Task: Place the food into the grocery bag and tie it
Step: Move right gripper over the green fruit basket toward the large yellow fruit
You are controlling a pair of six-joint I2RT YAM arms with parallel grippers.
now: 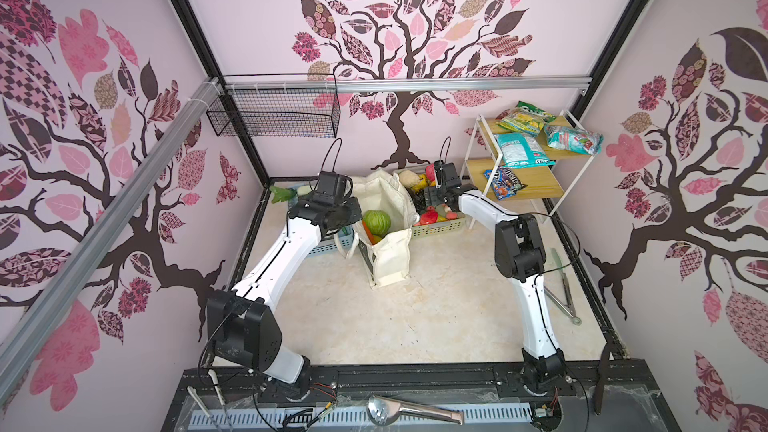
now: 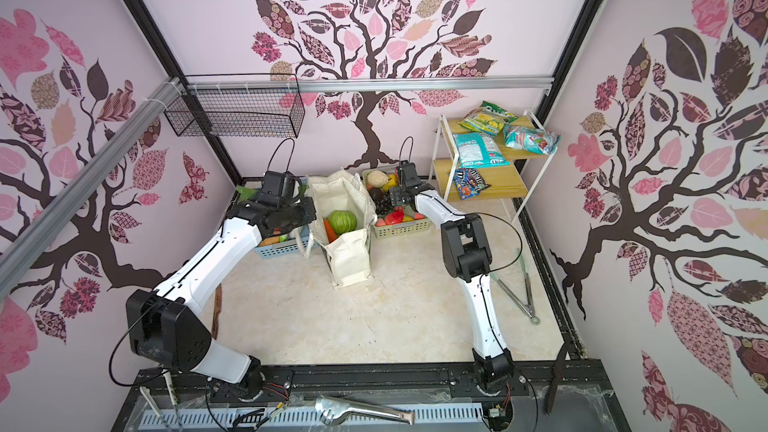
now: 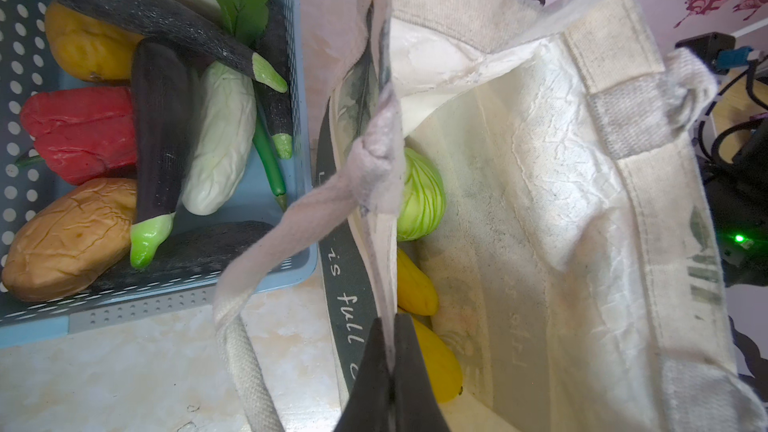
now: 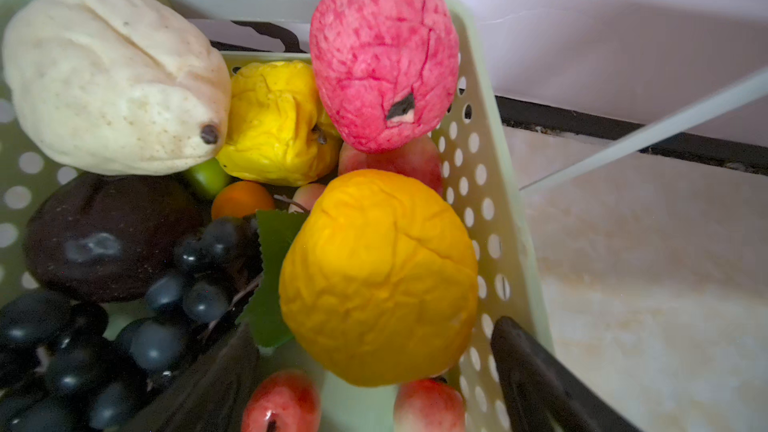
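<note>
Left pincer [image 3: 390, 326] grips grocery bag [image 3: 561, 160]; right pincer [image 4: 370, 359] spread over orange fruit [image 4: 378, 276].

Pale pink walls with brown-and-pink tree decals [image 1: 399, 35], 3 sides. Cream marbled counter [image 1: 395, 317]. Black wire mesh basket [image 1: 274, 112] hangs from the aluminium rail [image 1: 457, 84] at back left. White-framed 2-tier wooden shelf [image 1: 540, 184] in back right corner. Light is even.

top views: high, downward, whole table [image 1: 415, 317] | left wrist: close on bag [image 3: 582, 160] | right wrist: close on basket [image 4: 490, 201]
</note>
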